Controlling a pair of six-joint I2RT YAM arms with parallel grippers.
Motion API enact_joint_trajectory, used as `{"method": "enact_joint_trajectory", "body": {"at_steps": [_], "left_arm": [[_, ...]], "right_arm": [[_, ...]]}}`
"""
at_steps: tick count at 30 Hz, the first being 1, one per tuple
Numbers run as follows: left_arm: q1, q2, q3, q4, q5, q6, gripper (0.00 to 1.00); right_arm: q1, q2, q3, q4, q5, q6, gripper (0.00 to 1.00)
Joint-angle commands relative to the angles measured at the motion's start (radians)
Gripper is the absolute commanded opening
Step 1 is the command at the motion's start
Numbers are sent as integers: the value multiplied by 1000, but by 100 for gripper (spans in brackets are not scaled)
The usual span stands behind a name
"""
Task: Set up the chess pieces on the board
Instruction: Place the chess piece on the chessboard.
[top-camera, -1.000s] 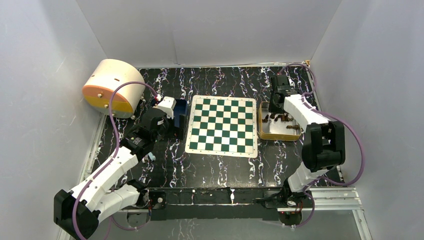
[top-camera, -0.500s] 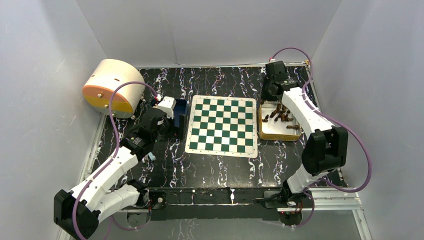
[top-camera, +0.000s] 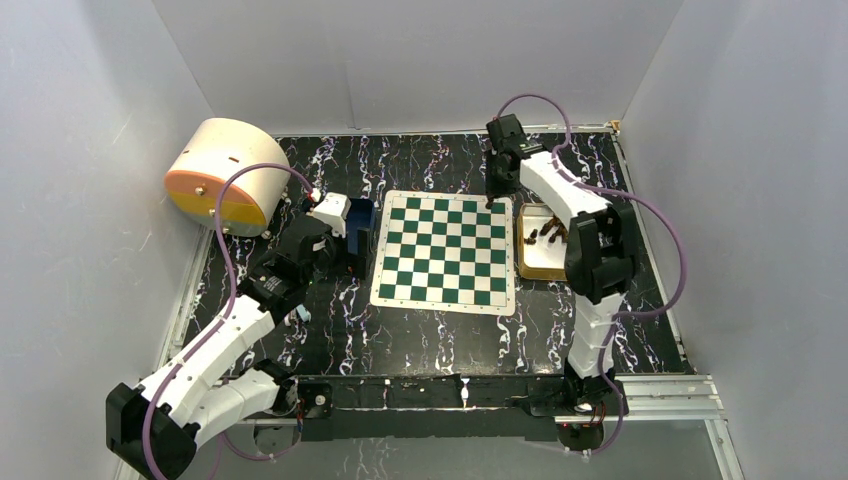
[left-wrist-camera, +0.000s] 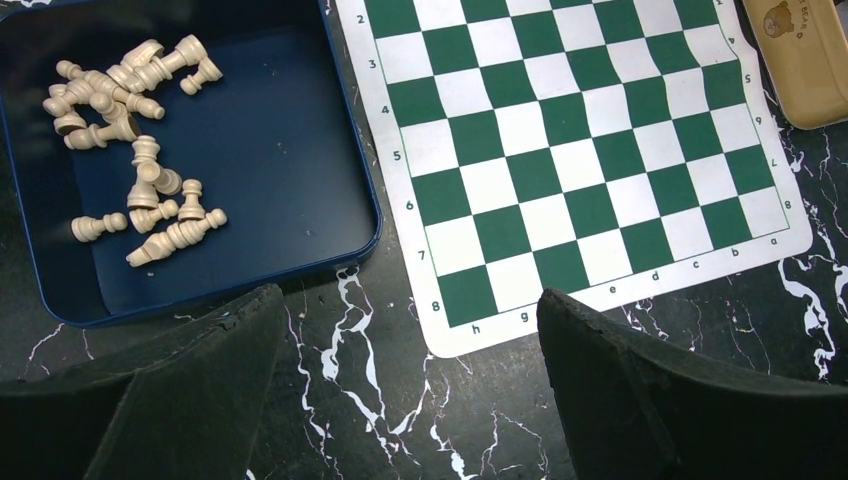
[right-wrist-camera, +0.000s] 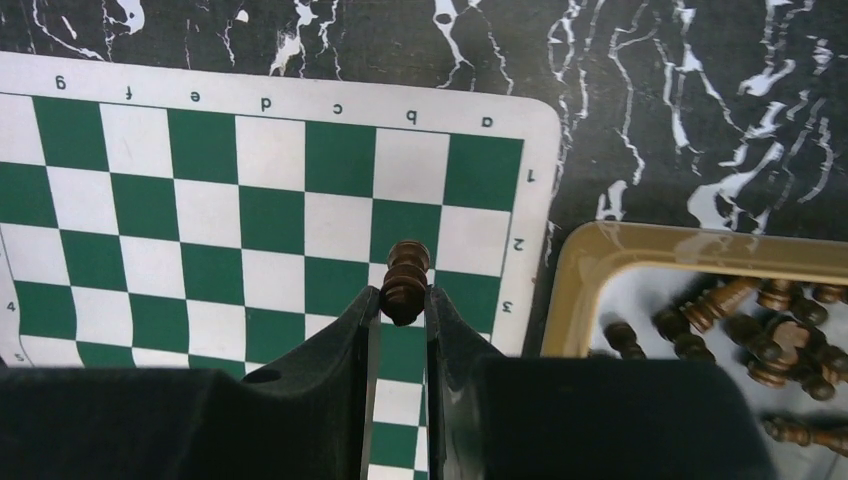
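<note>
Right wrist view: the right gripper (right-wrist-camera: 403, 300) is clamped on one dark chess piece (right-wrist-camera: 405, 272), one end poking past the fingertips, probably so it can be set down on a square. Just beyond the jaws lies the one board (right-wrist-camera: 240, 200), with no piece on it. Right of the jaws, the gold tray (right-wrist-camera: 580, 260) holds the loose dark pieces (right-wrist-camera: 760, 320); about eight show. Left wrist view: the left gripper (left-wrist-camera: 410, 400) gapes wide, holding nothing. Ahead-left of it, the blue tray (left-wrist-camera: 270, 150) holds roughly fifteen pale pieces (left-wrist-camera: 150, 190).

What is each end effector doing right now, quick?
The left end effector is open and holding nothing.
The right end effector is closed on a dark brown chess piece.
</note>
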Motion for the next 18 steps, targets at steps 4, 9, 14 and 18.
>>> {"method": "enact_joint_trajectory", "body": {"at_steps": [4,9,14,18], "left_arm": [[8,-27,-8,14,-15,17,94],[7,-30,-10,14,-23,18,94],[8,-27,-10,13,-22,15,94],[8,-30,-11,11,-23,15,94]], "right_arm": [[30,91,125,-12,-6,-12,22],[38,150,179,-29,11,-9,22],[49,177,197,-14,-10,-5,22],[79,198,205,9,-28,-16,25]]}}
